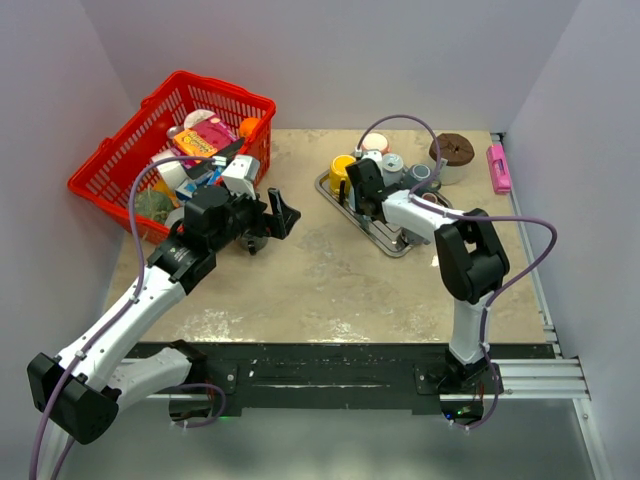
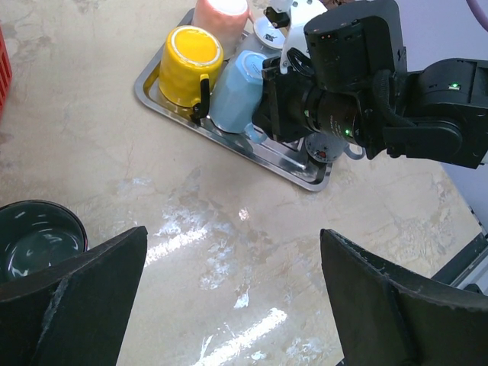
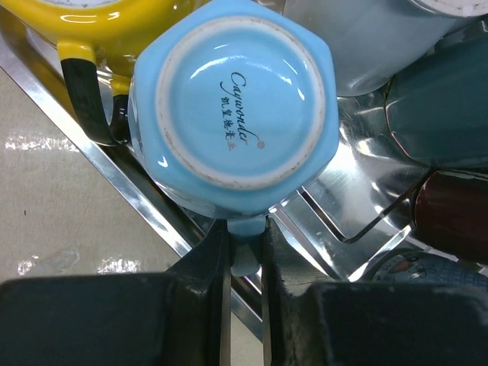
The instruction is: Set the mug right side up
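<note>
The mug (image 3: 236,99) is light blue and stands upside down, its base ring and printed maker's mark facing me, on a metal tray (image 3: 99,137). My right gripper (image 3: 245,229) is shut on the mug's handle, which is pinched between the two black fingers at the tray's near rim. The left wrist view shows the same mug (image 2: 236,91) beside a yellow mug (image 2: 191,61), with the right wrist (image 2: 335,91) pressed up against it. My left gripper (image 2: 234,231) hangs open over bare tabletop, holding nothing, well to the left of the tray (image 1: 385,240).
The tray also holds an upside-down yellow mug (image 3: 46,15), a pink cup (image 2: 221,15) and several darker cups packed close. A dark green cup (image 2: 38,240) sits by the left gripper. A red basket (image 1: 170,140) of groceries stands at the back left.
</note>
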